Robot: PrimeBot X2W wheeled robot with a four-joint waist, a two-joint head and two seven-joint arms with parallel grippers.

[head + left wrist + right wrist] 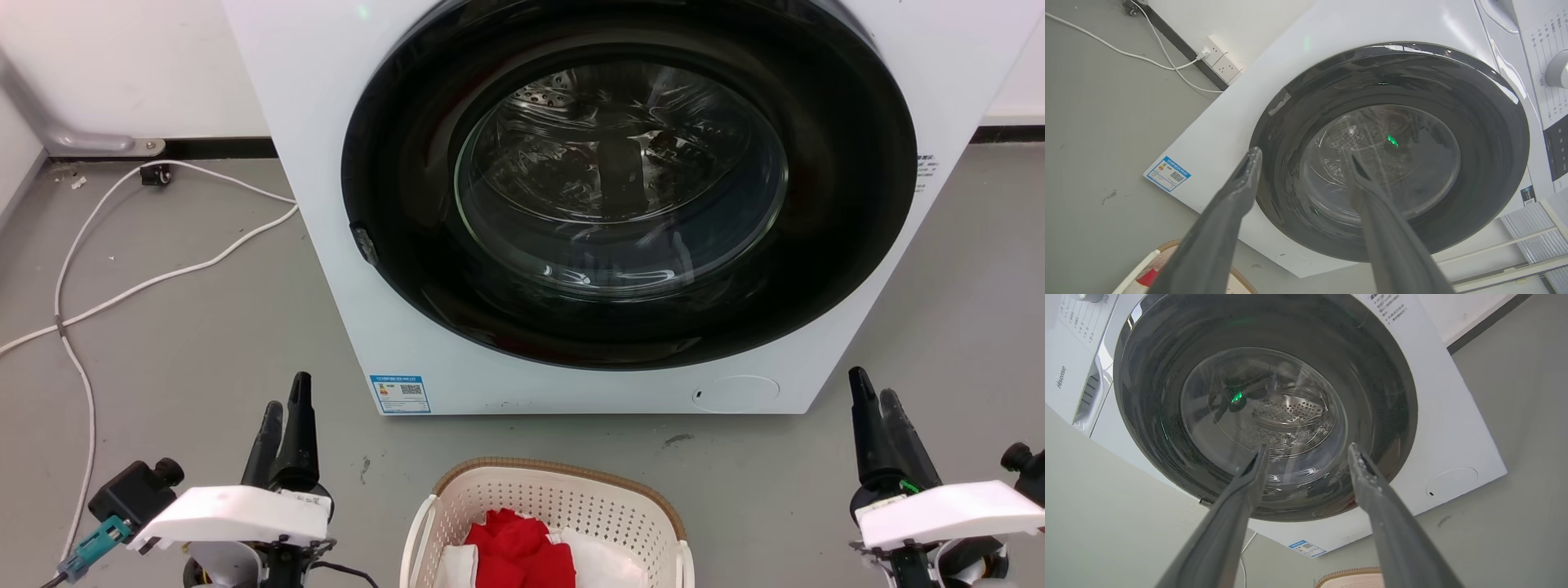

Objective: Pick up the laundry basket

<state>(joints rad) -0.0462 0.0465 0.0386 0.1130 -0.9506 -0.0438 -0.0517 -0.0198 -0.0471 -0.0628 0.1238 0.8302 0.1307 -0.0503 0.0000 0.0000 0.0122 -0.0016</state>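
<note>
Left gripper (287,392): lower left of frame, fingers apart, holding nothing.
Right gripper (872,384): lower right, fingers likewise apart, empty.
Laundry basket (563,500): bottom centre of frame, on grey floor (204,343), between both grippers, near washing machine (392,359) yet apart from it.
Load: red cloth (522,545) and white cloth (600,563) inside; likely light.
Handling: perforated plastic, probably stiff with slight flex; smooth, so somewhat slippery; not fragile.
Hold: white side handles (418,531), one per gripper, judged best for a level lift; brown rim (563,467) a poorer option.
Count: one basket, two handles, two grippers, one washing machine, one red cloth; white pieces hard to count.
</note>
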